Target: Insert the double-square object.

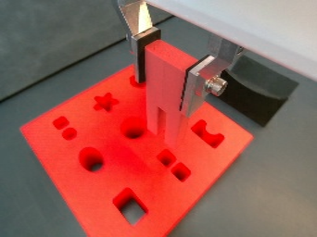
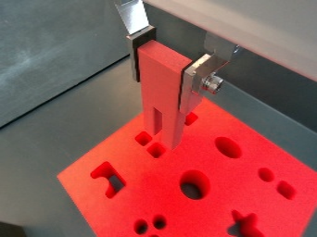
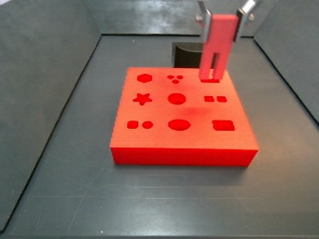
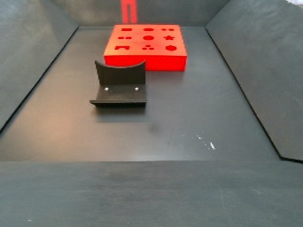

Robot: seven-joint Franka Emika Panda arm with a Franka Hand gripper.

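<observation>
My gripper is shut on the double-square object, a salmon-red bar held upright with its two prongs pointing down. The silver fingers clamp its upper end in both wrist views. The bar hangs above the large red block near its far right part. The prong tips are just above the pair of small square holes, apart from the block. In a side view the bar shows at the far end above the block.
The block has several other shaped holes: a star, circles and a rectangle. A dark grey curved stand stands on the floor beside the block; it shows behind the block in a side view. Dark walls enclose the floor.
</observation>
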